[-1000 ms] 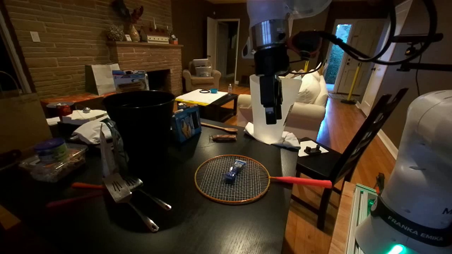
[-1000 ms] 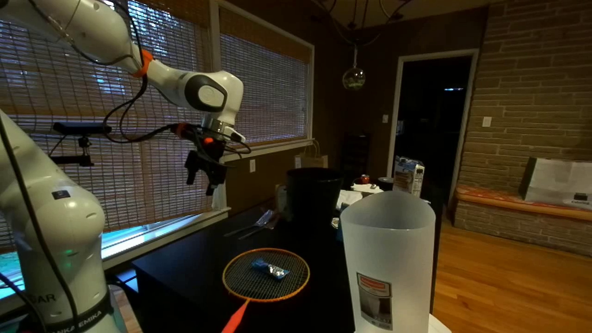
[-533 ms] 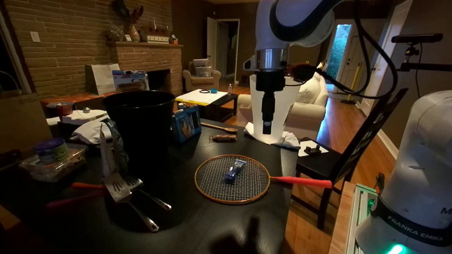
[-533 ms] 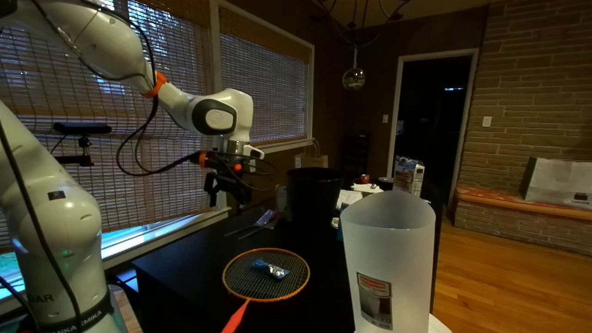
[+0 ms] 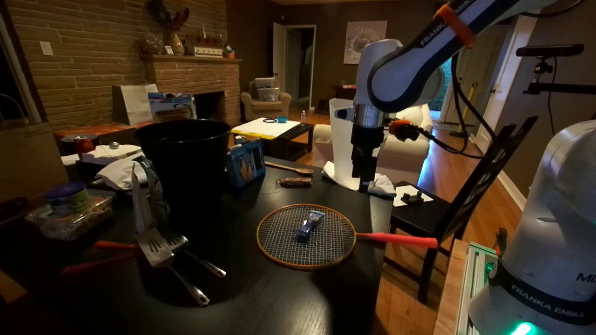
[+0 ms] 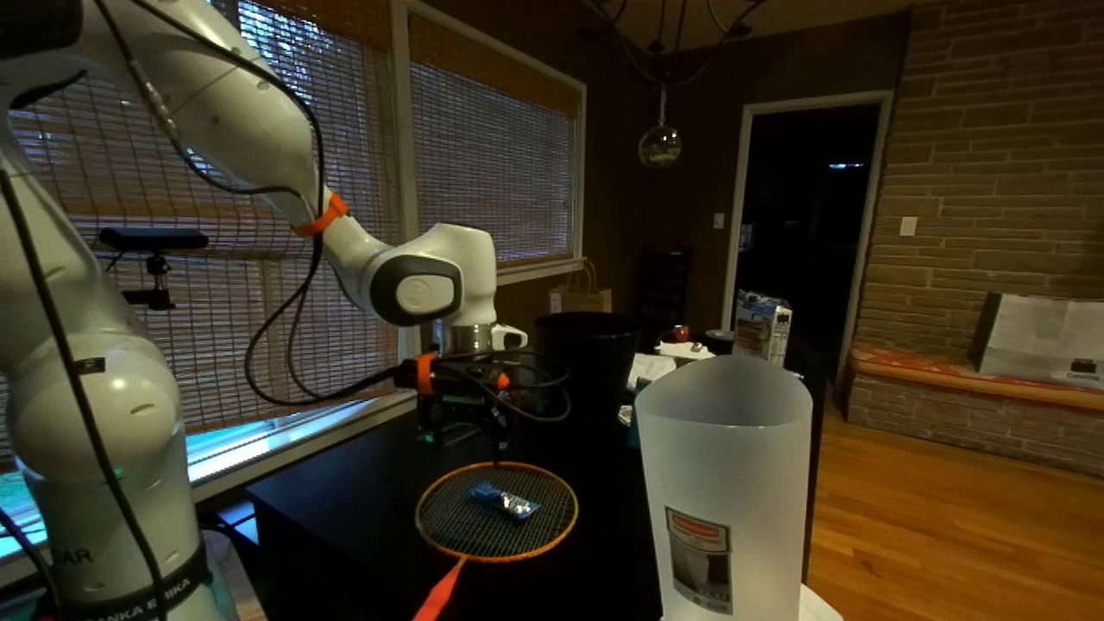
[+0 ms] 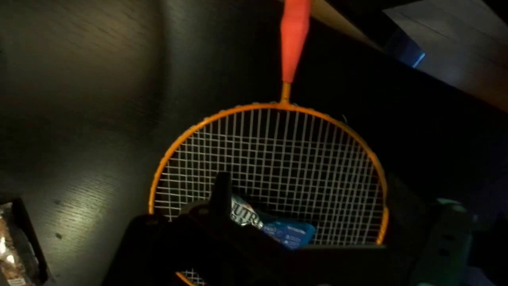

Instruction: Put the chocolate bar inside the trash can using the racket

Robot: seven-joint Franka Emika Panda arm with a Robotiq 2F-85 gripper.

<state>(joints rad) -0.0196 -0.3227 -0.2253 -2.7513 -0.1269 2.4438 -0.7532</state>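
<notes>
The racket lies flat on the black table, with an orange rim, netted strings (image 5: 279,239) and a red-orange handle (image 5: 396,239) reaching past the table edge. The chocolate bar (image 5: 309,225), in a shiny blue and silver wrapper, lies on the strings; it also shows in an exterior view (image 6: 504,500) and, partly hidden by a finger, in the wrist view (image 7: 287,232). My gripper (image 6: 464,442) hangs pointing down above the racket, its fingers spread and holding nothing. The black trash can (image 5: 188,172) stands upright on the table beyond the racket; it also shows in an exterior view (image 6: 582,371).
A tall white tapered container (image 6: 733,483) stands beside the racket at the table edge. A blue box (image 5: 247,163), a brown wrapped bar (image 5: 294,181) and a wooden spoon (image 5: 298,170) lie near the trash can. Metal spatulas (image 5: 156,249) lie in front of it. A chair (image 5: 447,204) stands beside the table.
My gripper has come down from high above the table to a low place over the racket, its fingers still spread. The racket, chocolate bar and trash can have not moved.
</notes>
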